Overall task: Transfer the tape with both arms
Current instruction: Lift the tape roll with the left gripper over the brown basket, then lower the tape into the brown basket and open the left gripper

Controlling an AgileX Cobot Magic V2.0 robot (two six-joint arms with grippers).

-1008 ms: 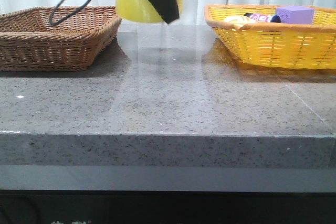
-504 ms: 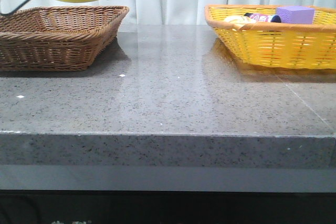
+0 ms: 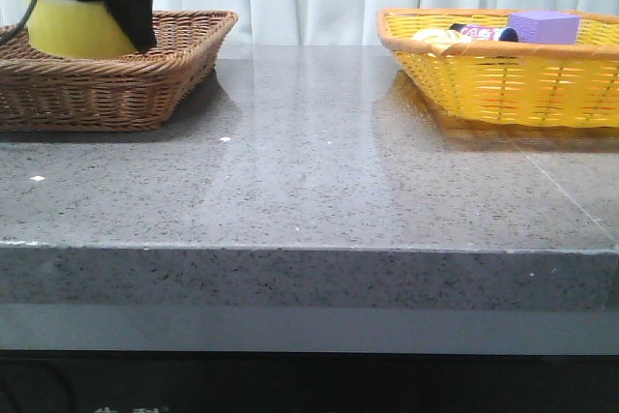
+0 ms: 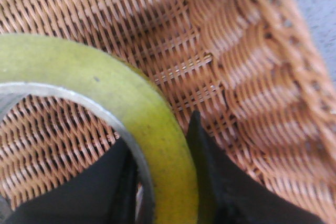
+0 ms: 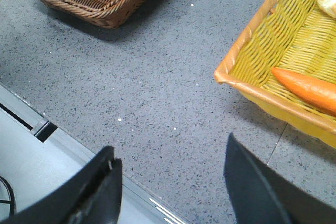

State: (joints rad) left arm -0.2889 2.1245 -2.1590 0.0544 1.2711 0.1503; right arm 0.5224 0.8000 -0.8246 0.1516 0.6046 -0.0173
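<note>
One roll of tape (image 3: 73,26) hangs low inside the brown basket (image 3: 145,84), pinched through its wall by the left gripper (image 4: 163,182), one finger inside the core and one outside, the roll's axis roughly upright and the weave close beneath it, so letting go is all that seems left. Half a second ago the roll was higher, above the basket's rim; now it has dropped in. Right gripper (image 5: 170,182) hangs partly open and empty over the table (image 5: 157,77) beside the yellow basket (image 5: 247,77).
</note>
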